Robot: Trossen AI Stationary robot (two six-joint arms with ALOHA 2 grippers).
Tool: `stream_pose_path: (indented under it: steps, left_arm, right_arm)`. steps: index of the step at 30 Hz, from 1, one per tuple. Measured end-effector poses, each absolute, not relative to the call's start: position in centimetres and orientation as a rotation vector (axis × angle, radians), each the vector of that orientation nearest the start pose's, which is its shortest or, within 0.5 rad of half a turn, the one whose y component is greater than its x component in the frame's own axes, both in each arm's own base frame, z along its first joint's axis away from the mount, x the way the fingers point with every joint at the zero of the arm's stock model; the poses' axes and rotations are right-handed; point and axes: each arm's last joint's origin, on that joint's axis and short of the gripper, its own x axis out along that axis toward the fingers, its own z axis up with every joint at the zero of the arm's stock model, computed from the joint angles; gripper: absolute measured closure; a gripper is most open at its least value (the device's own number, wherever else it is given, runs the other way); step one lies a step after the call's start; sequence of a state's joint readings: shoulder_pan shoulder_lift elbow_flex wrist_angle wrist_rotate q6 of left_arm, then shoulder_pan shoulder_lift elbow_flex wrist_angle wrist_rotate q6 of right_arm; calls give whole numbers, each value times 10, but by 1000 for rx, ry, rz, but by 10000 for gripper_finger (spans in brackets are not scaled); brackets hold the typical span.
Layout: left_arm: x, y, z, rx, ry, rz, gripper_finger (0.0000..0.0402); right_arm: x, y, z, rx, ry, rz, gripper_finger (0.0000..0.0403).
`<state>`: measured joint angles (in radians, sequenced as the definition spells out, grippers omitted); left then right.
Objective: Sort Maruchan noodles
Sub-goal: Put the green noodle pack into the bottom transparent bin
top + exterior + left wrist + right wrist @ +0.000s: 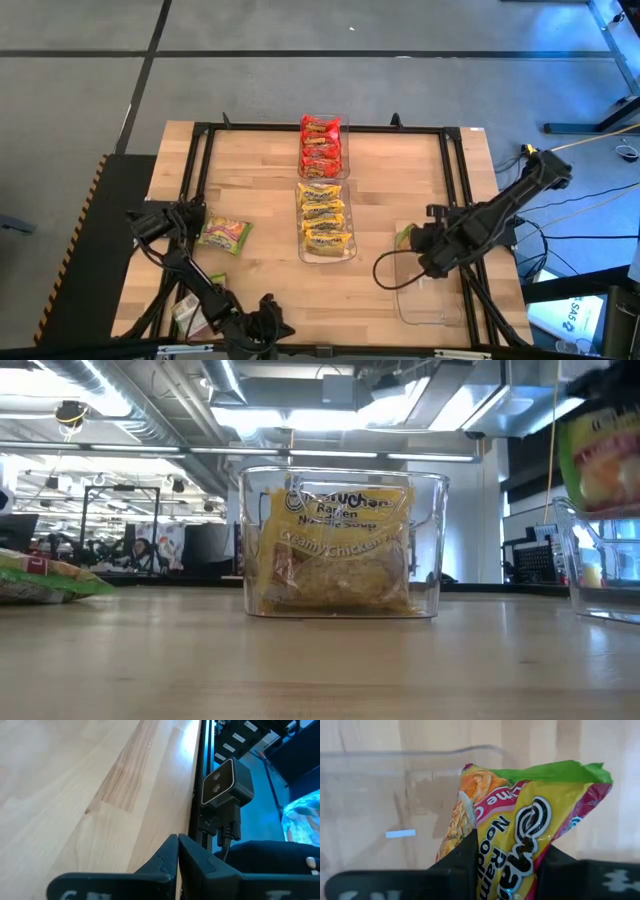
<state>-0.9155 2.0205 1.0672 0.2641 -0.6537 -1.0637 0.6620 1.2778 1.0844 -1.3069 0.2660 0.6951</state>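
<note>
High view first: I have the right gripper [412,238] poised at the far rim of the empty clear bin [432,300], near the table's right edge, its fingers clamped partway closed on a green/pink packet [405,236]. Right wrist view confirms it — the packet [520,835] hangs between the two dark fingers, with the bin's clear wall behind and bare wood showing through. Step in hand, as I judge it: delivery of this packet to the right-hand bin. Next move calls for carrying it inward over the bin's floor, lowering, then opening the jaws; the wrapper is crinkly and slack, so it may cling or land askew on the rim. Containers, placed from that empty bin: toward table centre, a bin of yellow packets [323,222]; beyond that one, at the table's far edge, a bin of red packets [321,146]. Low view shows the yellow bin [341,543] end-on, a creamy chicken wrapper pressed against its wall. Unsorted as yet: two green/pink packets across the table from the empty bin — one loose [224,233] on the wood, another [192,310] at the near left corner. Left gripper [262,327] waits at the table's near edge, fingers shut on nothing.
</note>
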Motion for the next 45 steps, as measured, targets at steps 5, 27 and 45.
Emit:
stream_pose_path:
  steps: [5,27,45]
  left_arm:
    - [255,-303,119,-551,554,27,396]
    - [263,-297,119,-571,567,23,396]
    - [272,-290,132,-559,517,37,396]
  right_arm:
    - [163,118,245,-102,1367,-134,313]
    - [167,121,186,-170,1398,-123,266]
    - [184,155,287,292,1453,13,182]
